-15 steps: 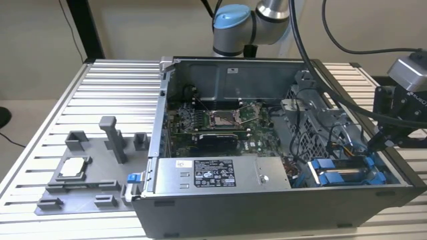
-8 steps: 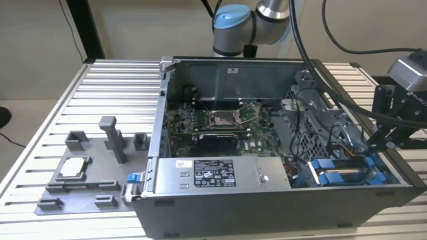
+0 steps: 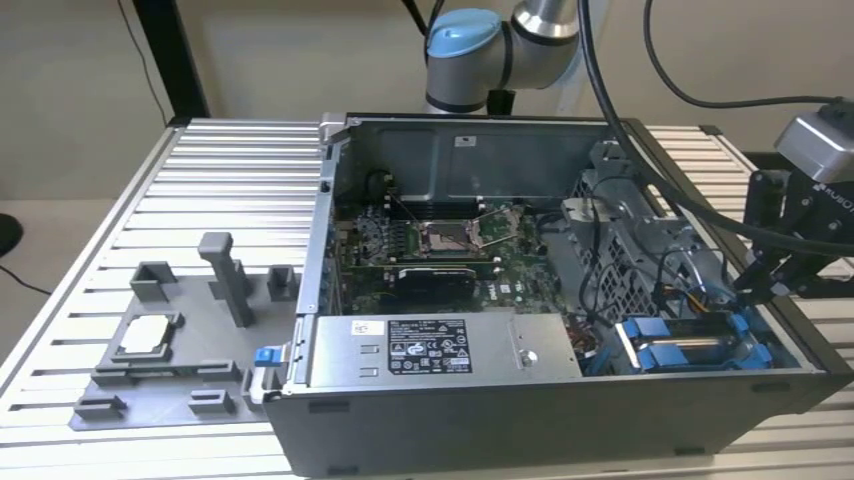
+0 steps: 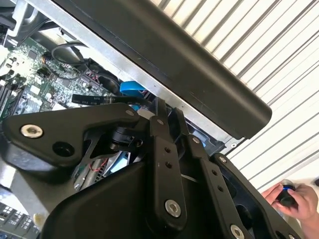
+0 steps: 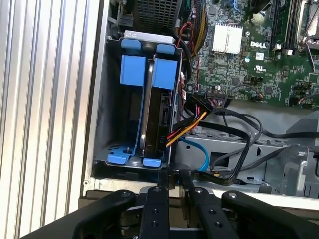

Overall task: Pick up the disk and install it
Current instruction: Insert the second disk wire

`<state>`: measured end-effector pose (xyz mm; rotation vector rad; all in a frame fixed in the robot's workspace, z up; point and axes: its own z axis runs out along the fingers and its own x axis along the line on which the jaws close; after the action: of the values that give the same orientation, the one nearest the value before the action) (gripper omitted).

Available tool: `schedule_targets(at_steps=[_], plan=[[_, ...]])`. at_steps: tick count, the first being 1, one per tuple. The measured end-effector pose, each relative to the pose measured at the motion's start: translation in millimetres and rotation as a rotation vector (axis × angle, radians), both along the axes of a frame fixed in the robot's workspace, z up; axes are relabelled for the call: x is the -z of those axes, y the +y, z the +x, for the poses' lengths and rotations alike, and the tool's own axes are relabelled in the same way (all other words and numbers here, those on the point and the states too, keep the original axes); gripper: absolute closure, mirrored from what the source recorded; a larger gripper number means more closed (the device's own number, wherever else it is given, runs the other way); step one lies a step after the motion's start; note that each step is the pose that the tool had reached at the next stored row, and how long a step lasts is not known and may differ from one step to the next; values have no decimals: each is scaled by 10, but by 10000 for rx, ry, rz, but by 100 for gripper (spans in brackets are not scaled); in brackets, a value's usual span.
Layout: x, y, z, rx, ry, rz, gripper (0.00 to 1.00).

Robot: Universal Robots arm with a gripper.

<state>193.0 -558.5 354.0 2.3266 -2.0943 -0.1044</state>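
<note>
First wrist view shows the disk (image 5: 158, 107) standing on edge in the drive bay (image 5: 102, 99), blue-framed; the tool (image 5: 169, 191), fingers together and empty, sits at the bay's rim. Rigid, probably shock-sensitive; best gripped by its frame.

The arm (image 3: 514, 40) is silver-grey metal tube with a light blue cap (image 3: 461, 45) on its joint and thick black cables running alongside. Its hand (image 4: 164, 149) is matte black, built of flat linked bars fastened with round silver screws (image 4: 173, 207), below a grey wrist block (image 3: 817, 145).
</note>
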Motion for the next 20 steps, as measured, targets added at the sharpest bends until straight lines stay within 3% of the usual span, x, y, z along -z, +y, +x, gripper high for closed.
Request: schedule_targets(at_steps=[5, 6, 18, 19, 20], plan=[[1, 0, 0, 0, 52, 0, 100], [2, 0, 0, 0, 53, 0, 0], [38, 7, 1, -2, 103, -12, 0], [38, 7, 1, -1, 103, -12, 100], [38, 7, 1, -2, 104, -13, 100]])
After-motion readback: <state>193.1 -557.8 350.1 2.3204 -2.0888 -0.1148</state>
